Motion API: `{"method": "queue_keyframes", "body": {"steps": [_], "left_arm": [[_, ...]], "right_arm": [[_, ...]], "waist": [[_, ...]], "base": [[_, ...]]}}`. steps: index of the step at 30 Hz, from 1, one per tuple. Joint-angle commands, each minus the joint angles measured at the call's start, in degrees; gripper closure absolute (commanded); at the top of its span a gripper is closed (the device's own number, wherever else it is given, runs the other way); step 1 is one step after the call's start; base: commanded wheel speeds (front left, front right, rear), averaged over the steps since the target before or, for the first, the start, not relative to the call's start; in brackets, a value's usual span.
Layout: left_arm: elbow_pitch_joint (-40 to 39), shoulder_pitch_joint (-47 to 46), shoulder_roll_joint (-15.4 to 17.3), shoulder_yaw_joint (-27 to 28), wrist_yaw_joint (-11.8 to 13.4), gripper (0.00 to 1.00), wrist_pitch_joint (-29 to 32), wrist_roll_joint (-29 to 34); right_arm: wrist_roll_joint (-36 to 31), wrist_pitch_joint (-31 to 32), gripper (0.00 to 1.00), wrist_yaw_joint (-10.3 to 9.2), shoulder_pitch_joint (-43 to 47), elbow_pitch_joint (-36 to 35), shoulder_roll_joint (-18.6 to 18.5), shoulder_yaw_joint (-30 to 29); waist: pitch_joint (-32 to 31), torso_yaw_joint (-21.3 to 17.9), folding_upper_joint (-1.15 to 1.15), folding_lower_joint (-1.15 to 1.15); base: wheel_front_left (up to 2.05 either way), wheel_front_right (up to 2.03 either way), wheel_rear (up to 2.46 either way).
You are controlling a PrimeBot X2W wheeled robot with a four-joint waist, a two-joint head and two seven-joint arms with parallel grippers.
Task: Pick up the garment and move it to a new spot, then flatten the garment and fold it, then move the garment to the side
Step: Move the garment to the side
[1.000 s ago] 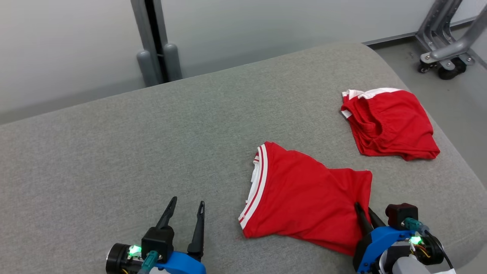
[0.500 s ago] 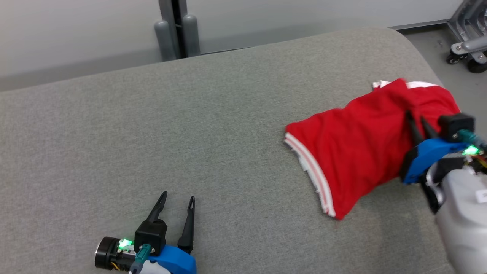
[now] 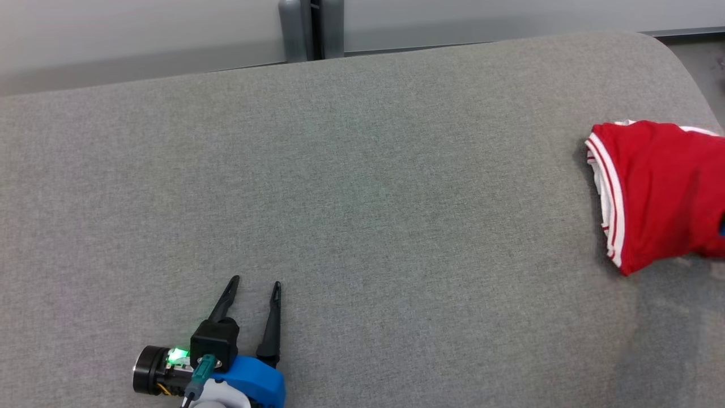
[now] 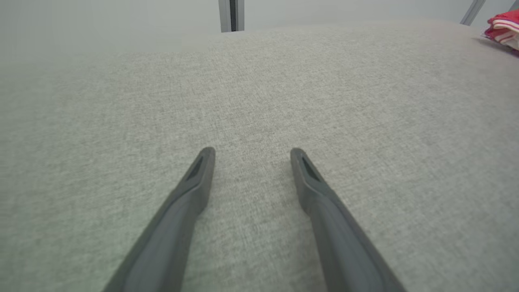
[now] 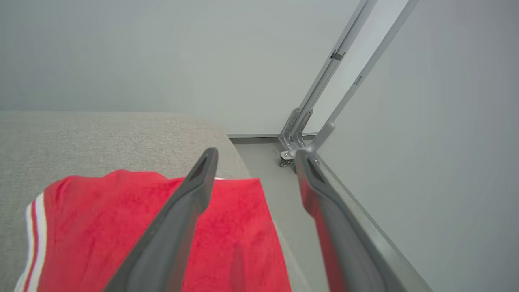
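The red garment [image 3: 657,187], with white stripes along its hem, lies folded at the far right of the grey fabric table [image 3: 362,170], cut off by the head view's edge. In the right wrist view my right gripper [image 5: 256,153] stands open above the garment [image 5: 101,227], with nothing between its fingers. My left gripper [image 3: 255,281] rests open near the table's front left, far from the garment. In the left wrist view that gripper [image 4: 252,151] hovers over bare cloth, and the garment [image 4: 502,28] is a small red shape at the top right.
The table's rounded right edge [image 5: 239,162] runs just beside the garment, with grey floor beyond it. A wheeled metal frame [image 5: 292,142] stands on that floor against the wall. A grey post [image 3: 311,28] rises behind the table's far edge.
My right gripper carried the garment from the front middle to the table's right side, then opened and let it go. The head camera turned meanwhile. The left gripper stayed open.
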Motion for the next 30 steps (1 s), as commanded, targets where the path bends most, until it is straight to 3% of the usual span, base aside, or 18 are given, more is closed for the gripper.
{"method": "queue_keyframes", "body": {"steps": [1, 6, 11, 21, 30], "left_arm": [[-0.19, -0.54, 0.15, 0.71, 0.42, 0.00, -0.24, -0.09], [-0.43, -0.25, 0.05, 2.20, 0.78, 0.00, -0.24, -0.29], [-0.92, -0.03, -0.11, 3.97, 1.52, 0.00, -0.24, -0.89], [-1.63, 0.86, -0.46, 7.20, 2.68, 0.00, -0.24, -1.97], [-2.59, 2.31, -0.55, 8.94, 1.93, 0.00, -0.24, -3.28]], "right_arm": [[-1.64, -1.58, 0.00, -0.02, -0.22, -1.05, 2.85, -0.62], [-0.91, -4.04, 0.00, -0.02, 0.71, -1.99, 9.85, 0.62], [5.02, -4.29, 0.00, -0.02, 4.67, -6.08, 13.82, 9.62], [23.28, -4.33, 0.00, -0.02, 19.02, -15.78, 15.05, 25.66], [26.99, -4.33, 0.00, -0.02, 24.18, -16.54, 15.09, 29.67]], "waist": [[-0.16, 0.10, 0.00, 0.00], [-1.21, 0.97, 0.00, 0.00], [-2.34, 3.32, 0.00, 0.00], [-4.11, 9.18, 0.00, 0.00], [-5.52, 10.43, 0.00, 0.00]], "base": [[0.00, 0.00, 0.00], [0.00, 0.00, 0.00], [0.00, 0.00, 0.00], [0.00, 0.00, 0.00], [0.00, 0.00, 0.00]]}}
